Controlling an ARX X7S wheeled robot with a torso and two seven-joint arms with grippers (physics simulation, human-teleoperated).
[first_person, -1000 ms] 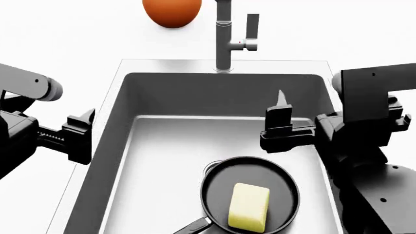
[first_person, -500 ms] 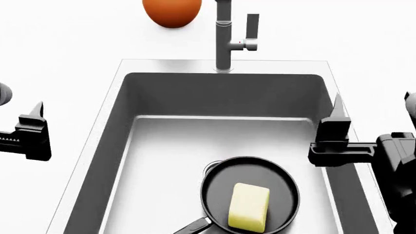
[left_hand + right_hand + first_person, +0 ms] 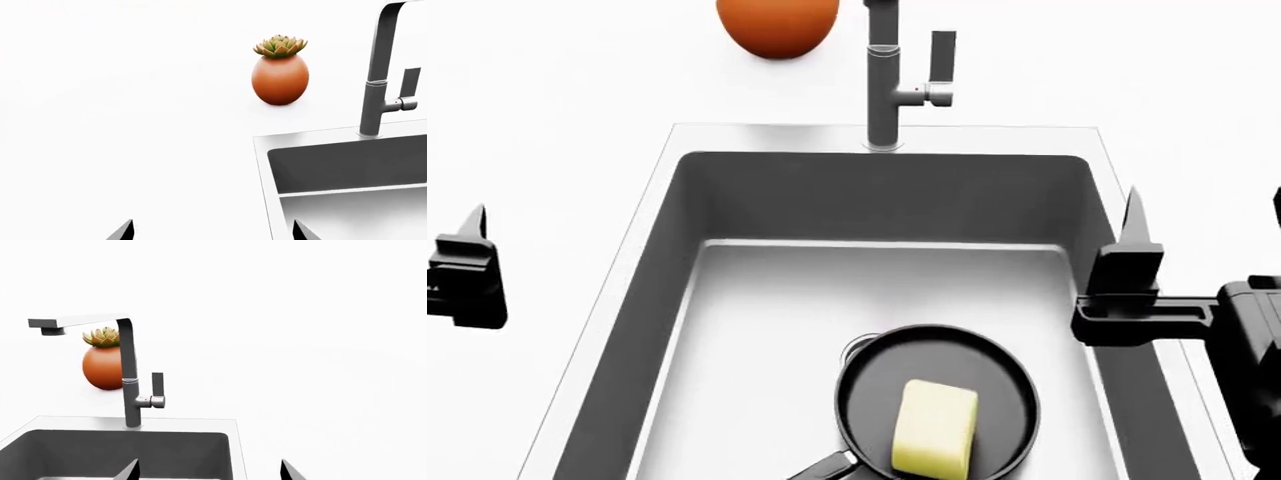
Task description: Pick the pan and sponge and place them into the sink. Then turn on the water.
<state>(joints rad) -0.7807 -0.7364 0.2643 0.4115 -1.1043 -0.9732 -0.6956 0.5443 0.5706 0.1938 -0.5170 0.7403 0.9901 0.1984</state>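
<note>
Black pan (image 3: 940, 400) on sink (image 3: 881, 200) floor; yellow sponge (image 3: 936, 428) flat inside pan.

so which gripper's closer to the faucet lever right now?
Right. The right gripper hangs over the sink's right rim, on the faucet lever's side. The left gripper is out over the counter, well left of the sink.

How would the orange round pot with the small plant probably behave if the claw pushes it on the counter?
The orange pot looks egg-shaped, narrowing toward its base, so it would probably tip or rock rather than slide. Its glossy, smooth surface suggests it may slip in a grip. Being round, it might roll toward the faucet if it falls.
</note>
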